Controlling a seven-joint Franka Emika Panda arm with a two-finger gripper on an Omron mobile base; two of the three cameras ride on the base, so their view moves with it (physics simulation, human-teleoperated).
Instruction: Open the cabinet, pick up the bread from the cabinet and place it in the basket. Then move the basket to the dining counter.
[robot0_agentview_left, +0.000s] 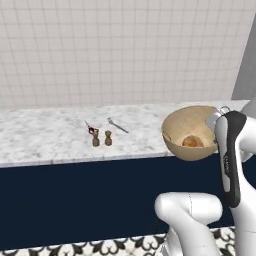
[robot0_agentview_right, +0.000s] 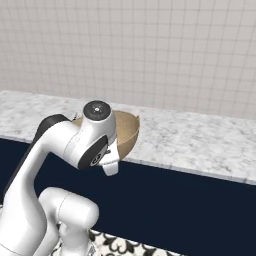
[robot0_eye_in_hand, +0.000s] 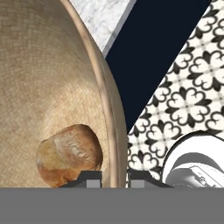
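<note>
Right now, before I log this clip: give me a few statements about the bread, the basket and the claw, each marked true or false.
1. The bread lies inside the basket. True.
2. The claw grips the basket's rim, one finger inside and one outside. True.
3. The basket stands in the middle of the counter. False: it is at the counter's front edge, partly out over it.
4. The two small shakers are in the basket. False: they stand on the counter, apart from it.
5. The basket is empty. False: it holds the bread.
</note>
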